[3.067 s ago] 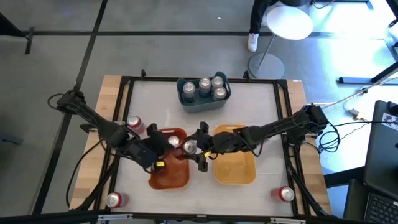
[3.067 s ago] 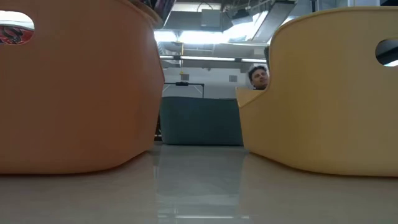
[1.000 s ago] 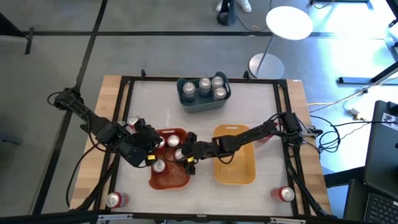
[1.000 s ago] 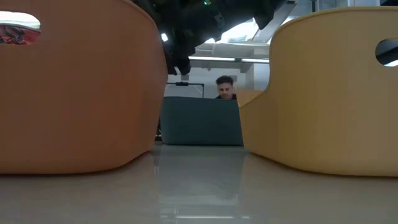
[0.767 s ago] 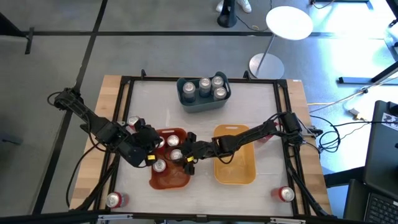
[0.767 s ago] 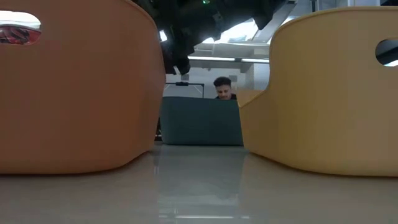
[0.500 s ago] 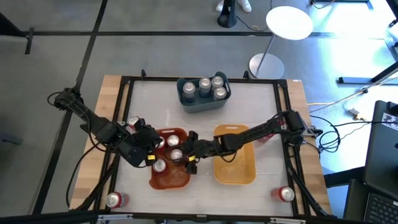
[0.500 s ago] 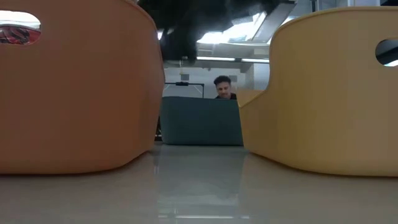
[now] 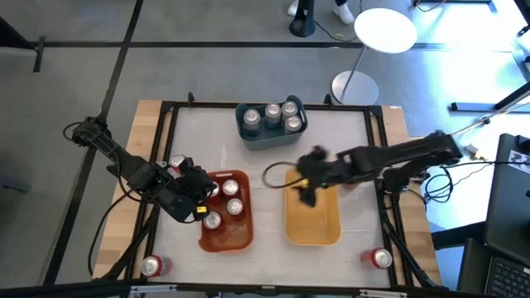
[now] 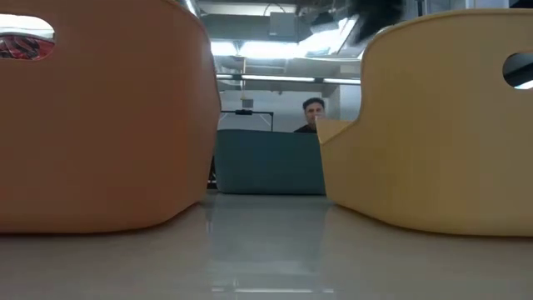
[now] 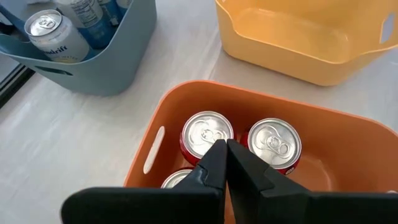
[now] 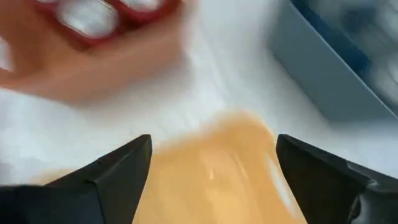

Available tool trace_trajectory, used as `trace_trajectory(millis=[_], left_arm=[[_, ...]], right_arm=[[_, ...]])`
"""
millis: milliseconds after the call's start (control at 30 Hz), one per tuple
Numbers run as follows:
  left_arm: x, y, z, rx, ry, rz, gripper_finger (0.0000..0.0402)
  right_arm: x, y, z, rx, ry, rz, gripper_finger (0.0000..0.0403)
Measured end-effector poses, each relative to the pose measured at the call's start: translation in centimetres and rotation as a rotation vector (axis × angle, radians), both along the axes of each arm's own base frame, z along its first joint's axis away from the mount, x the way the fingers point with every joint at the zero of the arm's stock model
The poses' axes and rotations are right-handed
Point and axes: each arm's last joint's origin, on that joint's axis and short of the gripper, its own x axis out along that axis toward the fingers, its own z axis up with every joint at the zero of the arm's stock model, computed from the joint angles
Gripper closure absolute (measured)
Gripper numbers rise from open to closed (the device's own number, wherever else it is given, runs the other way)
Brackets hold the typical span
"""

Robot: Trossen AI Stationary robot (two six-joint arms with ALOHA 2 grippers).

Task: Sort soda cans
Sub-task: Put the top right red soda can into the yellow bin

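Observation:
Four red soda cans (image 9: 233, 199) stand upright in the orange bin (image 9: 225, 238); the left wrist view shows two of their silver tops (image 11: 207, 132) and the edge of a third. Several silver-grey cans (image 9: 280, 115) stand in the blue bin (image 9: 252, 136). Four more red cans sit on the table: one (image 9: 178, 164) left of the orange bin, one (image 9: 151, 266) at the near left, one (image 9: 381, 258) at the near right, one right of the yellow bin, partly under my right arm. My left gripper (image 9: 201, 185) (image 11: 222, 160) hangs shut over the orange bin's far left part. My right gripper (image 9: 307, 192) (image 12: 214, 180) is wide open over the yellow bin (image 9: 313, 233).
The three bins take up the table's middle: blue at the far side, orange and yellow (image 10: 433, 117) side by side nearer. A black frame (image 9: 170, 108) runs around the tabletop. A person (image 10: 312, 111) shows in the room beyond the blue bin (image 10: 266, 162).
My right gripper has swung away from the orange bin's right side toward the table's right and now hangs over the yellow bin, blurred by motion. Three of the four cans in the orange bin have stayed in place.

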Motion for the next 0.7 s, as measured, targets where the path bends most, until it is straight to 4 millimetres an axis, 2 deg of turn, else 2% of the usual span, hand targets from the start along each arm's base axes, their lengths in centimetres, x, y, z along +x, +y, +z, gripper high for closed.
trace_trajectory(millis=[167,267,367,467,567,700], left_arm=[[0.0,0.0,0.0,0.0,0.0,0.0,0.04],[0.0,0.0,0.0,0.001,0.0,0.0,0.04],[0.0,0.0,0.0,0.001,0.001,-0.001,0.04],[0.0,0.0,0.0,0.001,0.0,-0.001,0.04],[0.0,0.0,0.0,0.0,0.0,0.0,0.04],[0.0,0.0,0.0,-0.003,-0.002,0.003,0.04]], right_arm=[[-6.9,-2.1,1.4,-0.033,0.228,-0.293,0.0058],[-10.1,-3.1,2.0,-0.074,0.305,-0.452,0.0058],[-11.5,-3.9,2.4,-0.036,0.246,-0.508,0.0058],[-12.4,-4.7,1.9,-0.003,0.227,-0.546,0.0058],[-13.6,-5.9,0.3,-0.013,0.329,-0.633,0.0058],[-14.7,-7.2,-2.8,0.061,0.436,-0.679,0.0058]])
